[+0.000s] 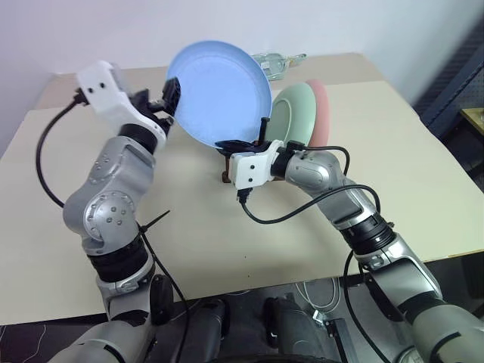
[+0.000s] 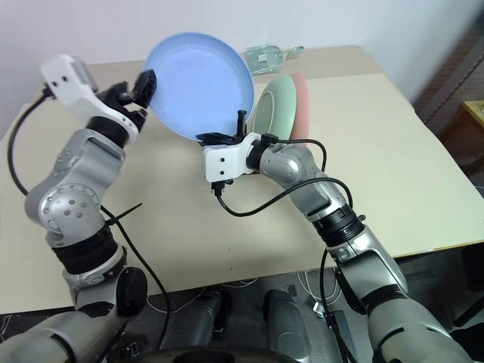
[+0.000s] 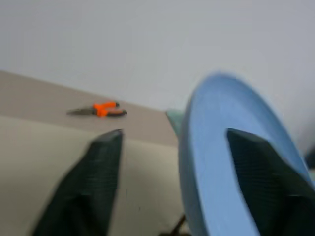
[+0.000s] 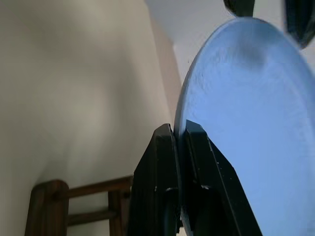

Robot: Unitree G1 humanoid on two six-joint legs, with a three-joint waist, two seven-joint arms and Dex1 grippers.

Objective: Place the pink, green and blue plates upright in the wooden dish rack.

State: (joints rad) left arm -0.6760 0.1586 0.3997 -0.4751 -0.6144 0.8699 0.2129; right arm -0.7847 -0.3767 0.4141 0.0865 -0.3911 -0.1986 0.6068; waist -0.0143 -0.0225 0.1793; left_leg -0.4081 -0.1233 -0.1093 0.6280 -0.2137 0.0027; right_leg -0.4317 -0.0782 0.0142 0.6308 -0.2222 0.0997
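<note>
Nearest the robot, over the middle of the beige table, the right gripper has its two black fingers pinched tight on the lower rim of the blue plate, which stands raised on edge above the tabletop. At the plate's left rim the left gripper has its fingers spread wide on either side of the edge, not clamping it. Just beyond the right wrist, partly hidden by it, sits the wooden dish rack, with the green plate upright in it and the pink plate upright just right of the green one. Farther back, past the blue plate, a clear glass object lies near the far table edge, and orange-handled pliers rest on the far left part of the table.
</note>
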